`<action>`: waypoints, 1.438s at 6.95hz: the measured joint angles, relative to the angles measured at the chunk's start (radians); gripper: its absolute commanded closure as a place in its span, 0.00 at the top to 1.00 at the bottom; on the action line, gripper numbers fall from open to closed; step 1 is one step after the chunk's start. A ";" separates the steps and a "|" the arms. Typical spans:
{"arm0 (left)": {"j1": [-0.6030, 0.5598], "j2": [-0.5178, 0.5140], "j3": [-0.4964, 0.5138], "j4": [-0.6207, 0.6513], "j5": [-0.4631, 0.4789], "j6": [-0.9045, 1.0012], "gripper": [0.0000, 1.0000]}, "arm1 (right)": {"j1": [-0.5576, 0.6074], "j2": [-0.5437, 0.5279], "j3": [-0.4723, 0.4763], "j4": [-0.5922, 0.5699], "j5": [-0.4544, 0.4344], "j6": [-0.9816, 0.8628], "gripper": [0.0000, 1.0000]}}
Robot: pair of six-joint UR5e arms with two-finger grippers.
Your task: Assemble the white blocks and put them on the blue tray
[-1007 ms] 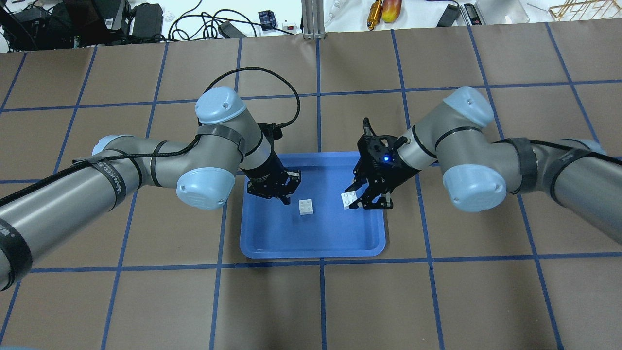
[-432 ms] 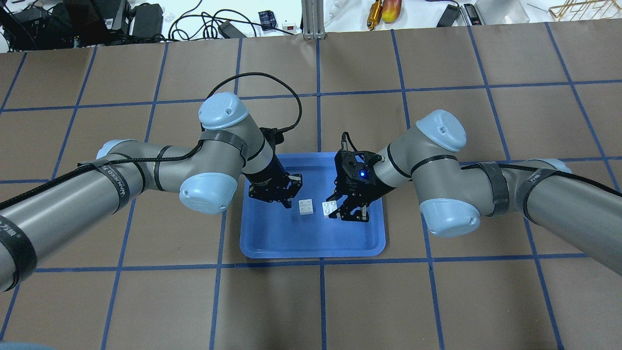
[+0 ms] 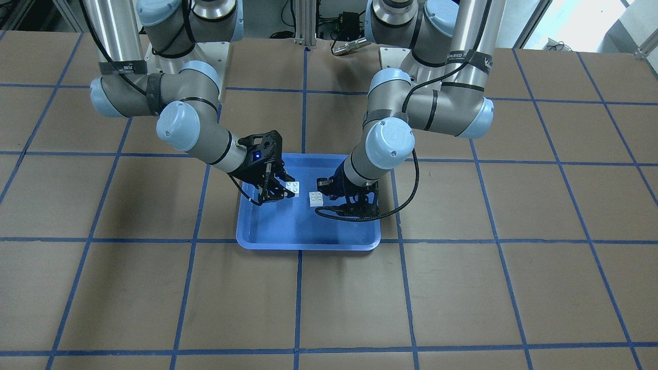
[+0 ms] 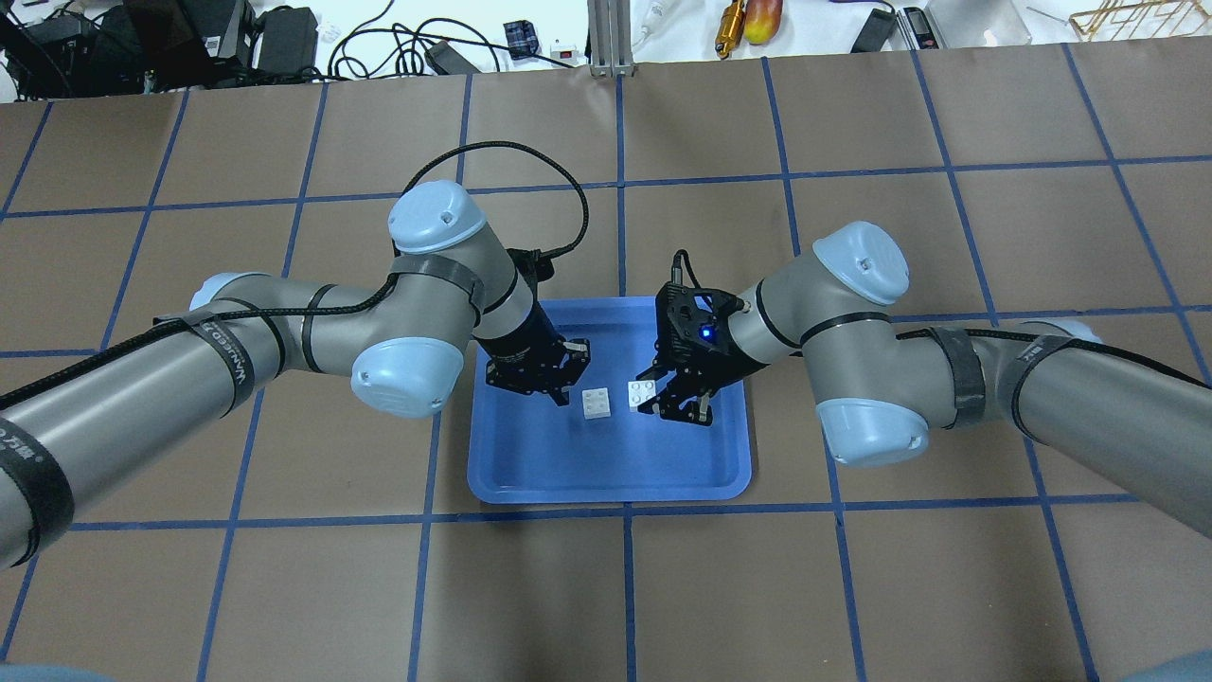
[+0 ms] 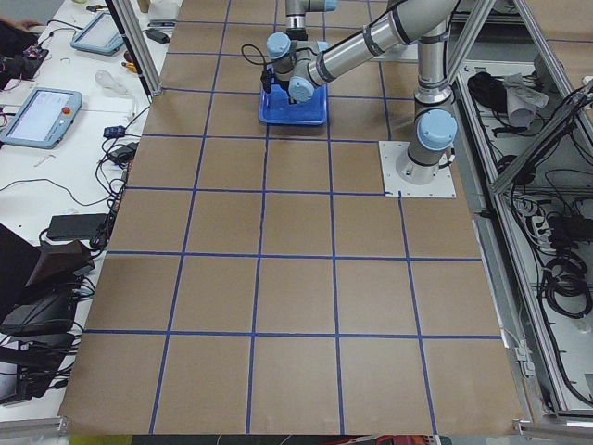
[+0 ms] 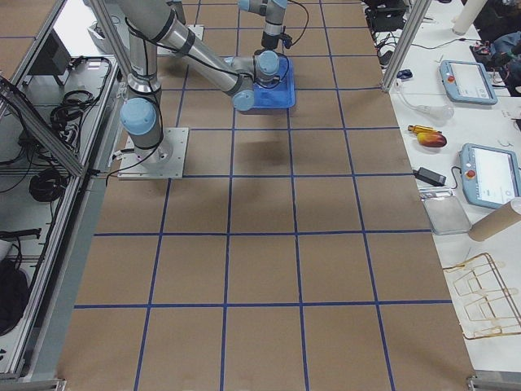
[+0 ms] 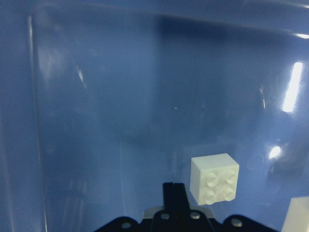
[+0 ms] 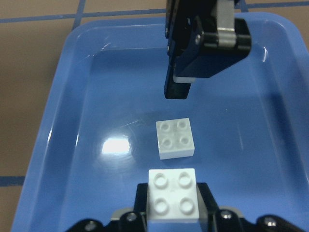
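The blue tray point(image 4: 606, 491) lies at the table's middle. One white block point(image 4: 597, 403) rests studs-up on its floor; it also shows in the right wrist view point(image 8: 176, 138) and the left wrist view point(image 7: 214, 179). My right gripper point(image 4: 651, 398) is shut on the second white block point(image 8: 173, 197), held studs-up just above the tray floor, right beside the resting block. The held block also shows in the front view point(image 3: 293, 188). My left gripper point(image 4: 561, 390) hovers over the tray just left of the resting block, fingers together and empty.
Brown table with a blue tape grid surrounds the tray. Cables, tools and electronics point(image 4: 284, 38) lie along the far edge. Both forearms reach in over the tray's left and right rims.
My right gripper has carried its white block leftward over the tray, close to the resting block. My left gripper has shifted only slightly.
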 measured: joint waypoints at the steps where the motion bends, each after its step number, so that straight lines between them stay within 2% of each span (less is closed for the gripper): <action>1: 0.000 0.001 0.000 0.005 0.000 0.000 0.00 | 0.005 0.031 0.003 -0.055 0.000 0.032 0.08; 10: -0.019 -0.024 0.004 0.045 0.006 0.000 0.00 | 0.036 0.089 0.004 -0.136 0.011 0.048 0.09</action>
